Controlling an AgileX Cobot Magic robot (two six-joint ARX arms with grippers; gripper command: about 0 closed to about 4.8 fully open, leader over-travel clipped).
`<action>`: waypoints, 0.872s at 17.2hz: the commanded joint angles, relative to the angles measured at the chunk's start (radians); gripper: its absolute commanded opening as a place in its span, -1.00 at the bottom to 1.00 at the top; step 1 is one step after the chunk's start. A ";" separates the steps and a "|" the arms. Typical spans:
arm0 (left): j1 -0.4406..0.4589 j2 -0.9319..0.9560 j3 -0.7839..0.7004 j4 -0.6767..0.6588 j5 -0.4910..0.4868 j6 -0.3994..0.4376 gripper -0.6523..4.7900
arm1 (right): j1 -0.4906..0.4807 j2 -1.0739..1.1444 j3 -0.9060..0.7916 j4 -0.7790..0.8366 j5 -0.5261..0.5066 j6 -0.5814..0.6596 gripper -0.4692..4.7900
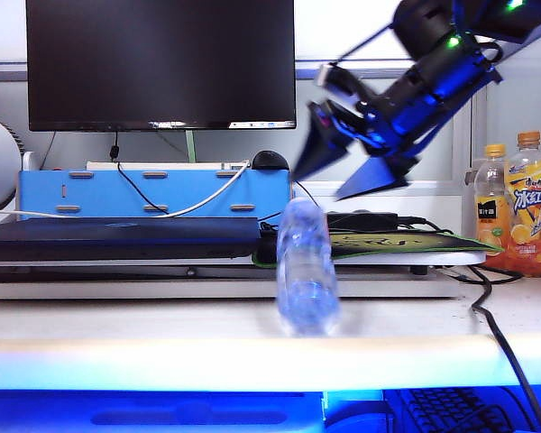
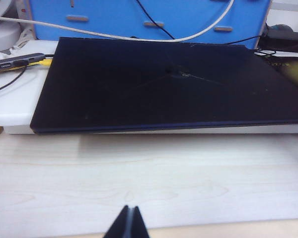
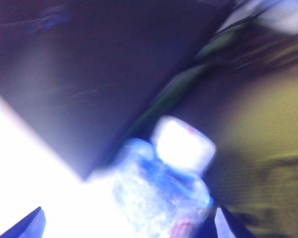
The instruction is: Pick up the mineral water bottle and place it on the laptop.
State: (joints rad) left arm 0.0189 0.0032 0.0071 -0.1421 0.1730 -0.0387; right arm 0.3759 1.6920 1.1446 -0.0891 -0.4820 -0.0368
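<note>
The mineral water bottle (image 1: pixel 307 271) stands upright on the pale table, clear and bluish, just in front of the laptop's right end. The laptop (image 1: pixel 117 239) is a flat dark slab on a white stand at the left. My right gripper (image 1: pixel 320 185) hangs open above and slightly right of the bottle, tilted down toward it. In the blurred right wrist view the bottle's white cap (image 3: pixel 183 144) and body lie between the spread fingers of the right gripper (image 3: pixel 126 220), without touching them. My left gripper (image 2: pixel 131 210) is shut and empty over bare table in front of the laptop (image 2: pixel 164 84).
A black monitor (image 1: pixel 160 63) and a blue box (image 1: pixel 153 192) stand behind the laptop. A green-edged mouse pad (image 1: pixel 406 244) lies to the right, with two orange-labelled bottles (image 1: pixel 518 207) beyond it. A black cable (image 1: pixel 505 347) runs over the table's front edge.
</note>
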 commanded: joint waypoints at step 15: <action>0.000 -0.002 0.000 -0.006 0.006 0.002 -0.77 | 0.063 0.096 0.017 -0.204 -0.076 0.190 1.00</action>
State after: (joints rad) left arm 0.0189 0.0032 0.0071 -0.1421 0.1730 -0.0387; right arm 0.4313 1.7836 1.1549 -0.3096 -0.5457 0.1394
